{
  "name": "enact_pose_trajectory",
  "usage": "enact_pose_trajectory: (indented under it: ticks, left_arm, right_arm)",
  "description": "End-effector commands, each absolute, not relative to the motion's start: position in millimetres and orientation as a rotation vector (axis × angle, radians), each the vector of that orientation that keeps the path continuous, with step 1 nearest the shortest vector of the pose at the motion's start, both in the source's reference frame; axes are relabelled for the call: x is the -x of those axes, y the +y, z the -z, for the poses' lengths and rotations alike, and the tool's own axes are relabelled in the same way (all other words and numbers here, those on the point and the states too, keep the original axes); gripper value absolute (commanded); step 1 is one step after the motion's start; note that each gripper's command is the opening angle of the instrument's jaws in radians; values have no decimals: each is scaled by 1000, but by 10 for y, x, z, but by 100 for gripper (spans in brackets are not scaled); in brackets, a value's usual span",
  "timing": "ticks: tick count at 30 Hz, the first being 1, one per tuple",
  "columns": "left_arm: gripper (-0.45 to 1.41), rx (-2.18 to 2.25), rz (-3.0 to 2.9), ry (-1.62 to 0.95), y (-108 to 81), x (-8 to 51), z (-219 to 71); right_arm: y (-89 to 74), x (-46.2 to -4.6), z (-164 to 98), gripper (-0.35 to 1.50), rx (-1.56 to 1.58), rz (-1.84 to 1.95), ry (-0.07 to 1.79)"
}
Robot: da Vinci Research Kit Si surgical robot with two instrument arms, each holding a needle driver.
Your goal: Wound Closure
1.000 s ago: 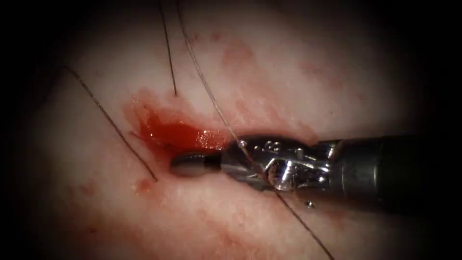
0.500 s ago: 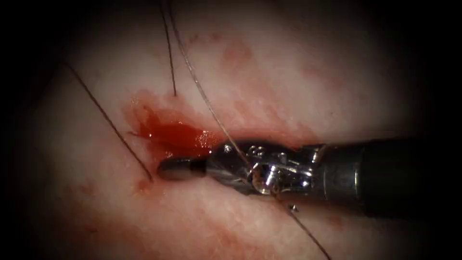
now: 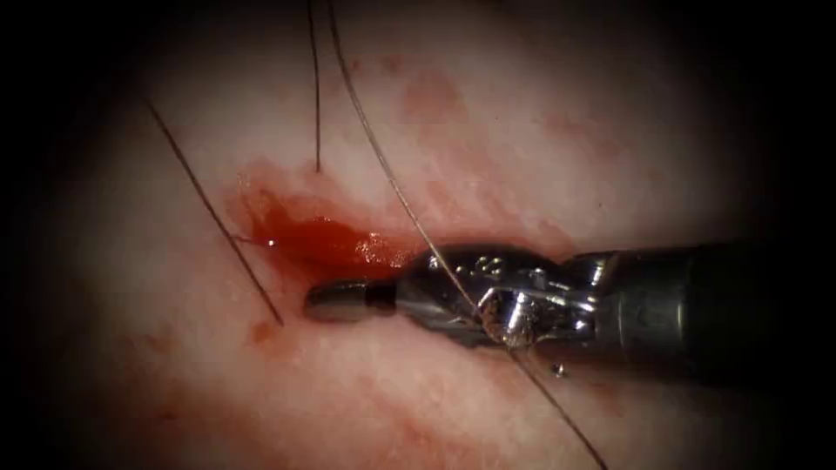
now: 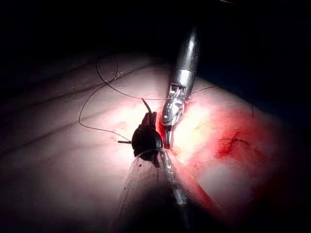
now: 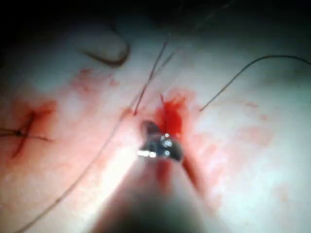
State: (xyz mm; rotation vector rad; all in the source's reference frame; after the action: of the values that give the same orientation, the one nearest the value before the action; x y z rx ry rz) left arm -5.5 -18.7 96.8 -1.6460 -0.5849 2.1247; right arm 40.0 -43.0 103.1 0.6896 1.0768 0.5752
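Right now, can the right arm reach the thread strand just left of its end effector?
Probably yes: the right end effector, jaws shut, lies near that thread with only bare tissue between; another strand crosses its wrist.

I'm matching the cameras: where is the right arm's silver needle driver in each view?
Endoscope: right arm's silver needle driver, jaws shut, tip below the red fluid in the cut.
Left wrist: the driver next to a dark shape.
Right wrist: the driver at the fluid.
Shared landmark: the red fluid.
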Motion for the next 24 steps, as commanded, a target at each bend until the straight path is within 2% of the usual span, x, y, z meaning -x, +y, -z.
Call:
enact_pose_trajectory:
  ticks: [1,24]
  left_arm:
    - [-45,1652,-2126,-582,-188,61,-972]
    - [-45,1667,-2136,-504,-190,76,-994]
  right_arm:
    - [-429,-407,-1031,-11,-686,-576,1085]
    - [-408,-397,-1016,-10,-632,-591,1123]
